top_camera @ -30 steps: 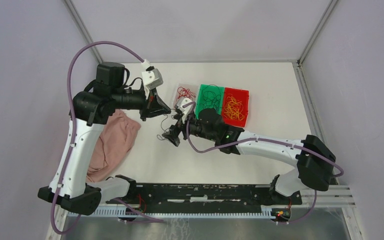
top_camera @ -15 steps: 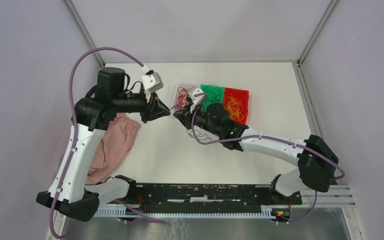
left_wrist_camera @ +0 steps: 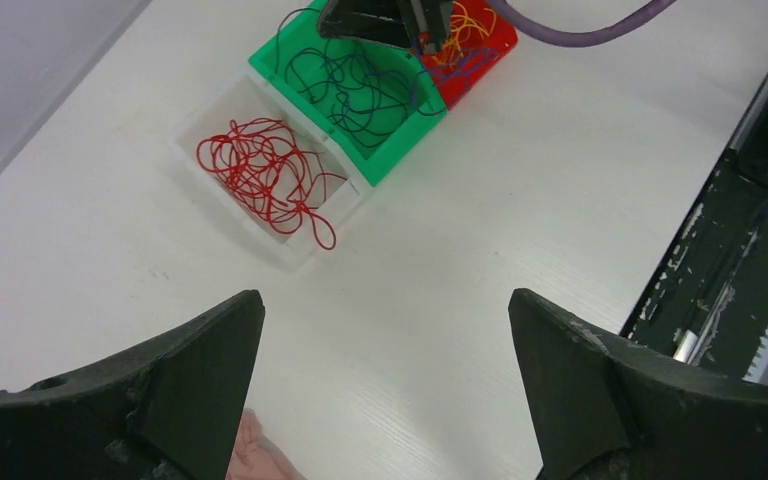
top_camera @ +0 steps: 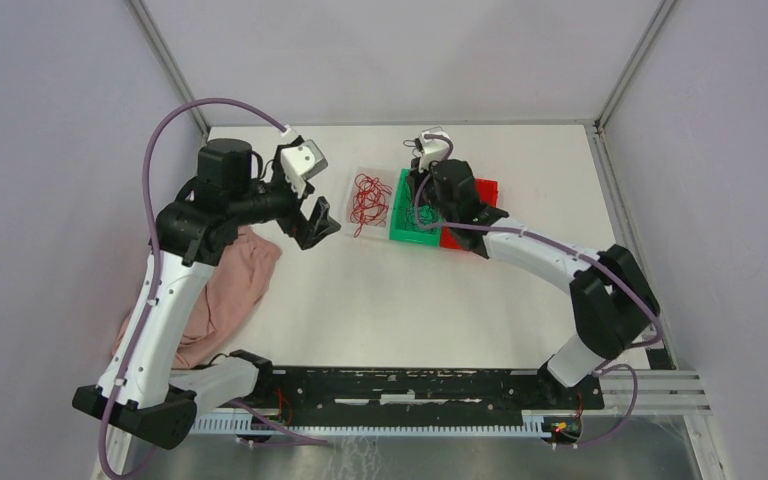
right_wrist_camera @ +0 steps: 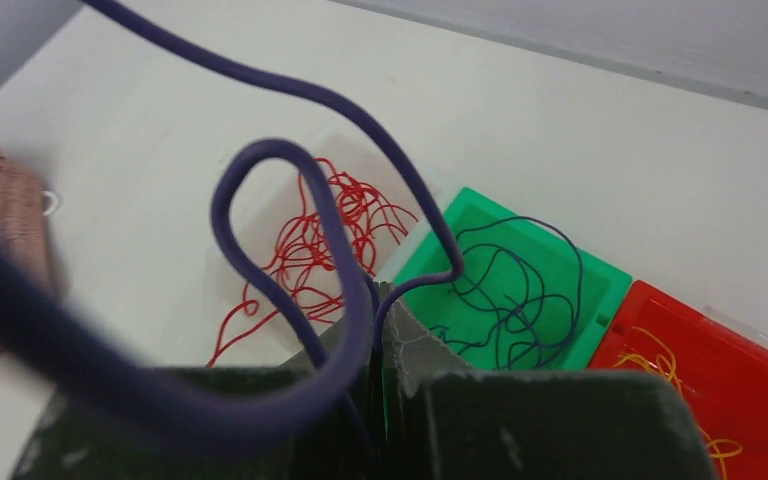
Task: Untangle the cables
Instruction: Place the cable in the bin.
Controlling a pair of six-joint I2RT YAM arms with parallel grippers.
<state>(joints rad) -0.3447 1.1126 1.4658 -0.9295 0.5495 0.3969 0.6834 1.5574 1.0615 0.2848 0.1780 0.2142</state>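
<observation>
- Cables (top_camera: 368, 198), thin curly wire strands, lie sorted at the table's far side: red in a clear plastic tray (left_wrist_camera: 200, 125), dark blue in a green plastic tray (left_wrist_camera: 395, 155), yellow-orange in a red plastic tray (left_wrist_camera: 495, 45).
- Right gripper (right_wrist_camera: 380, 305) hangs over the green tray, pinched together on a dark blue strand (right_wrist_camera: 570, 270) curling up in loose loops.
- Left gripper (left_wrist_camera: 385, 300), spread wide and empty, stands well apart, facing the red coil.
</observation>
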